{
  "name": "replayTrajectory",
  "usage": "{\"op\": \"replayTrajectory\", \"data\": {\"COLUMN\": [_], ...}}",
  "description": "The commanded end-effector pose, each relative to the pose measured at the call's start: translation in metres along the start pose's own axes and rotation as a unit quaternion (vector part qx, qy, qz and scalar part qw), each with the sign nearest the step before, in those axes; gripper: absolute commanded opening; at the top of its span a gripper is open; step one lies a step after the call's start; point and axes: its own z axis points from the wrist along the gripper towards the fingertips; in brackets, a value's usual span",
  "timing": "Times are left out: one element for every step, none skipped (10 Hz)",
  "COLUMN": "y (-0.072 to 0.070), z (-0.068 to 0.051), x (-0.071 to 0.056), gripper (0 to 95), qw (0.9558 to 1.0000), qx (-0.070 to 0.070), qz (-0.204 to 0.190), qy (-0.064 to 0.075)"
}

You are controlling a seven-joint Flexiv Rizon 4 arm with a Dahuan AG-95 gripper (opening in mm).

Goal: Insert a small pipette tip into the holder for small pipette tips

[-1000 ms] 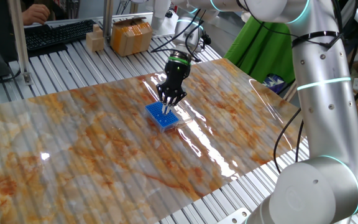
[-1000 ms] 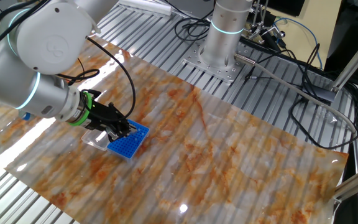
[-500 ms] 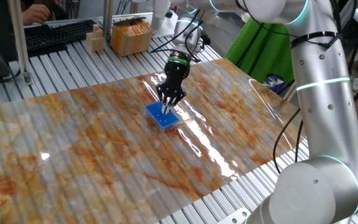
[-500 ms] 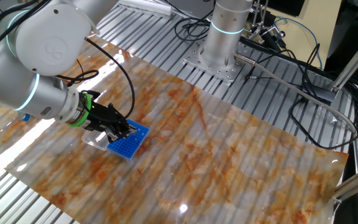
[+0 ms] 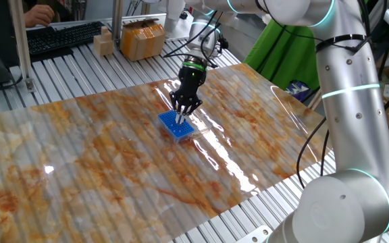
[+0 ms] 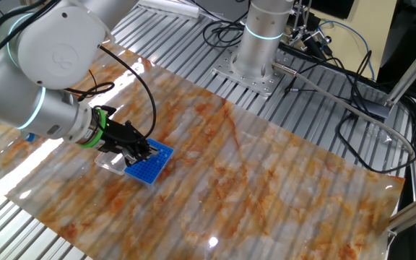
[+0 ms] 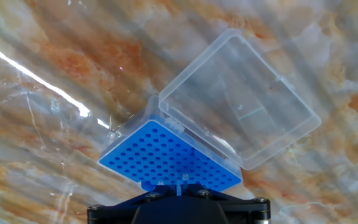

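Note:
The holder for small pipette tips [image 5: 175,128] is a small bright-blue rack with a grid of tiny holes, on the marbled mat; it also shows in the other fixed view [image 6: 150,168] and in the hand view [image 7: 166,152]. Its clear hinged lid [image 7: 241,112] lies open beside it. My gripper [image 5: 180,116] hangs right above the rack, fingers pointing down at its top, also seen from the other side [image 6: 147,151]. A thin translucent pipette tip [image 7: 179,185] stands between the fingers just over the holes. The fingertips are mostly hidden in the hand view.
A keyboard [image 5: 59,37], a wooden block [image 5: 102,44] and a cardboard box [image 5: 142,39] sit at the table's far edge. A green cloth [image 5: 282,54] hangs at the back right. The arm's base [image 6: 262,43] and cables [image 6: 352,108] are beyond the mat.

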Motion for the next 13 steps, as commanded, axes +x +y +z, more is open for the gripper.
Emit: {"op": "replayTrajectory", "data": {"y": [-0.0003, -0.0004, -0.0005, -0.0007, -0.0007, -0.0008, -0.0008, -0.0008, -0.0008, -0.0007, -0.0007, -0.0006, -0.0005], "z": [0.0, 0.0, -0.0001, -0.0001, -0.0001, -0.0001, -0.0002, -0.0002, -0.0003, -0.0004, -0.0007, -0.0009, -0.0014], "x": [-0.0008, -0.0011, -0.0014, -0.0016, -0.0016, -0.0017, -0.0017, -0.0017, -0.0017, -0.0018, -0.0019, -0.002, -0.0021], "gripper": [0.0, 0.0, 0.0, 0.0, 0.0, 0.0, 0.0, 0.0, 0.0, 0.0, 0.0, 19.0, 19.0], "qw": [1.0, 1.0, 1.0, 1.0, 1.0, 1.0, 1.0, 1.0, 1.0, 1.0, 1.0, 1.0, 1.0], "qx": [0.0, 0.0, 0.0, -0.001, -0.001, -0.001, 0.0, 0.0, 0.0, 0.0, -0.001, -0.001, -0.001], "qz": [-0.001, -0.001, -0.001, -0.001, 0.0, 0.001, 0.002, 0.004, 0.005, 0.006, 0.008, 0.009, 0.01], "qy": [0.0, 0.0, 0.0, 0.0, 0.0, 0.0, 0.0, 0.0, 0.0, 0.0, 0.0, 0.0, 0.001]}}
